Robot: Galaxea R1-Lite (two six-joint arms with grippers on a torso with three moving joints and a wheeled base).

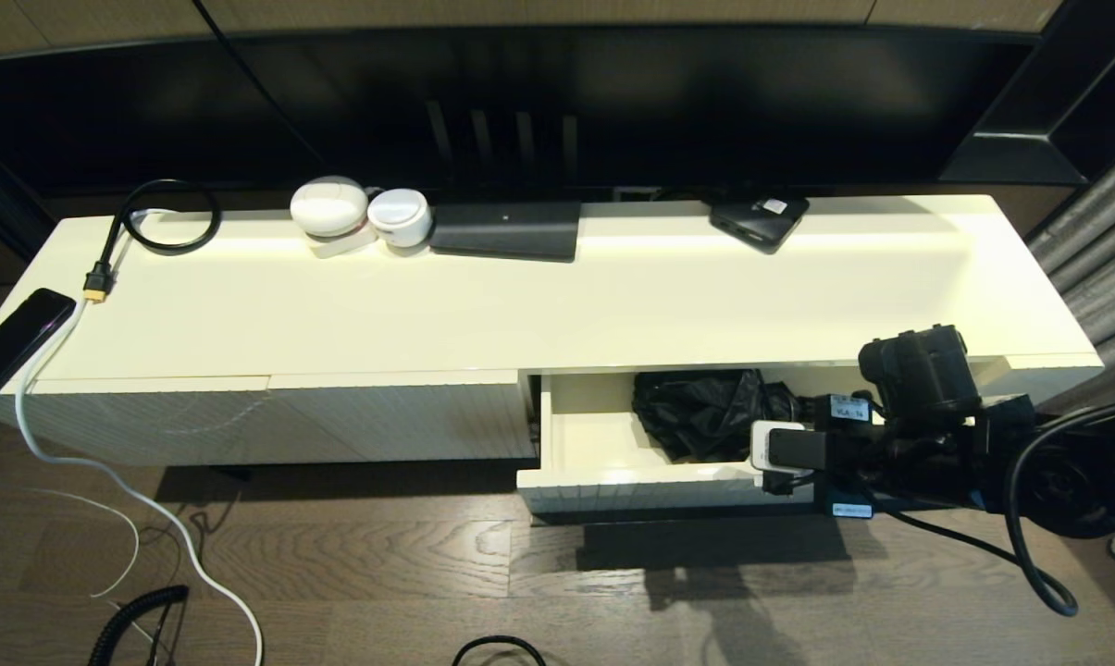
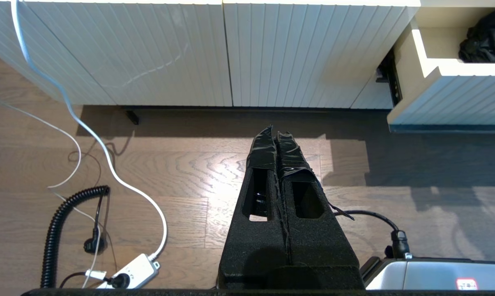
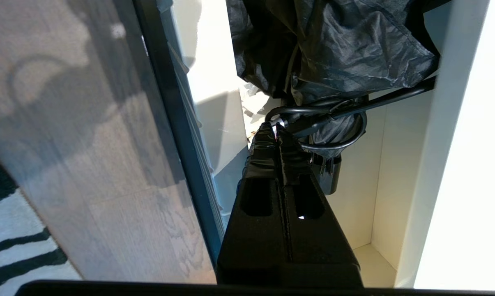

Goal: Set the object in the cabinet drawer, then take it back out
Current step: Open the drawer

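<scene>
The cabinet drawer (image 1: 631,486) stands pulled out at the cabinet's right end; its cream inside wall (image 3: 395,164) and fluted front (image 2: 448,98) show. In it lies the object, a crumpled black folding umbrella (image 1: 705,412) (image 3: 333,45) (image 2: 487,39), with its short black handle (image 3: 328,176) and a black cord loop (image 3: 341,142). My right gripper (image 3: 274,130) reaches into the drawer from the right (image 1: 784,407), its fingers pressed together on the cord loop beside the handle. My left gripper (image 2: 275,131) hangs shut and empty over the wooden floor in front of the closed fluted panels.
On the cabinet top (image 1: 613,296) sit two white round devices (image 1: 358,215), a black box (image 1: 506,231), a small black device (image 1: 759,220), a phone (image 1: 16,340) and a cable. White and coiled black cables (image 2: 54,230) lie on the floor.
</scene>
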